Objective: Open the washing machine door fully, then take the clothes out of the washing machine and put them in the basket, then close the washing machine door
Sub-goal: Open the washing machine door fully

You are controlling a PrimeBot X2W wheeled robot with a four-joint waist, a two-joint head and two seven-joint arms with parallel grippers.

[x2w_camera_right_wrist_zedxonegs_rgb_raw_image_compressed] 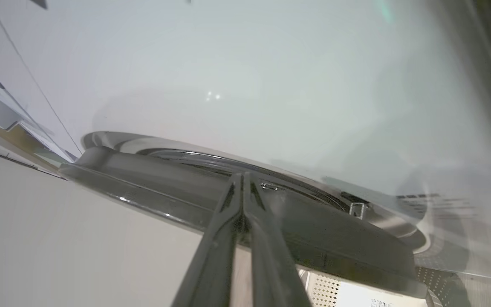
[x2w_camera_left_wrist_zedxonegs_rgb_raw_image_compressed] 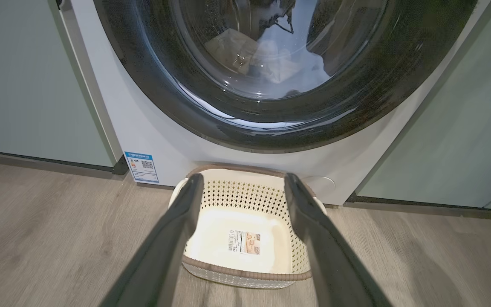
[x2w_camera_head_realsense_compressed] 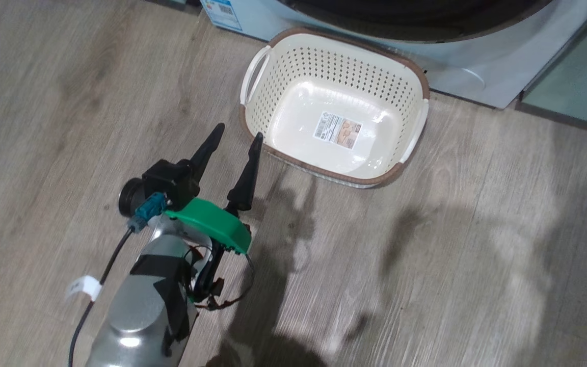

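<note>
Door [x2w_camera_right_wrist_zedxonegs_rgb_raw_image_compressed: 164, 192] rim sits just ahead of my right gripper [x2w_camera_right_wrist_zedxonegs_rgb_raw_image_compressed: 242, 175], fingers together; they could slip off its gloss. Left gripper [x2w_camera_head_realsense_compressed: 239, 131], spread, faces the basket [x2w_camera_head_realsense_compressed: 324, 66].

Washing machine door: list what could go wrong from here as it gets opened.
1. The right end effector is shut, tips at the edge of the washing machine door, gripping nothing; they may slip off the glossy rim.
2. The basket sits close against the washing machine, under the door; a low arm sweep could knock it away.
3. The open left end effector hangs near the basket's rim and might catch it.
</note>
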